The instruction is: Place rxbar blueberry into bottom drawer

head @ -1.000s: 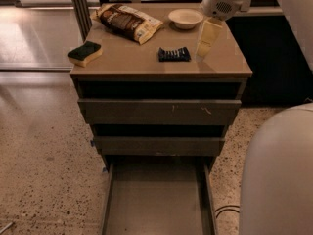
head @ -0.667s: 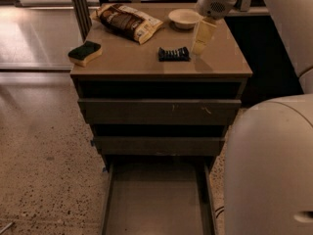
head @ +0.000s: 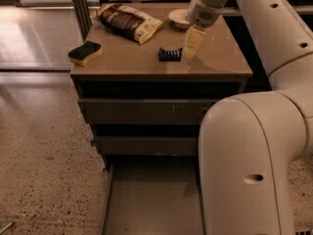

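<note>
Your gripper (head: 191,45) hangs low over the cabinet top (head: 142,65), just right of the rxbar blueberry (head: 169,54), which lies flat there. You cannot tell whether the hand is apart or together. Below, the bottom drawer (head: 146,204) stands pulled out on the near side.

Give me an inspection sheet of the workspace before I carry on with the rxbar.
Surface: cabinet top, brown and flat.
Job's things: rxbar blueberry lying on the top, near the middle; bottom drawer pulled open, nothing in its visible part.
Clutter: snack bag at the back, sponge at the left edge, bowl at the back, partly behind the arm.
Grippers: gripper low over the top, just right of the bar.
Cables: nothing seen.
Surroundings: speckled floor; robot arm hides the drawer's right side.
</note>
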Tool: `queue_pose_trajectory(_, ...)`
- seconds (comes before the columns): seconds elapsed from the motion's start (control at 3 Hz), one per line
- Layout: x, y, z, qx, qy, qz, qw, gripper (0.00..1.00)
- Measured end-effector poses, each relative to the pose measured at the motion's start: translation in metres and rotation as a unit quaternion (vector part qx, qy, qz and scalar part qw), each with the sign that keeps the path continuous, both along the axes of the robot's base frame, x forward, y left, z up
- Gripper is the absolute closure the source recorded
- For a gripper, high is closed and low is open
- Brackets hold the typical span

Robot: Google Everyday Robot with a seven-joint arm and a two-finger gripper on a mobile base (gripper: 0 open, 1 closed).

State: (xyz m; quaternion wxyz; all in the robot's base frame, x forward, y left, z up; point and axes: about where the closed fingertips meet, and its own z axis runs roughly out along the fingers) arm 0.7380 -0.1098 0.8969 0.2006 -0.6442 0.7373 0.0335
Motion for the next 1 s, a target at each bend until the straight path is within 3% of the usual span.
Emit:
queue_pose_trajectory(0.33,0.0323,0.0197,-0.0424,0.022,0.012,-0.005,0.9997,0.0)
queue_pose_trajectory(1.0,0.0398,0.0253,-0.0499,0.037,0.011,-0.006,0.9992,0.0)
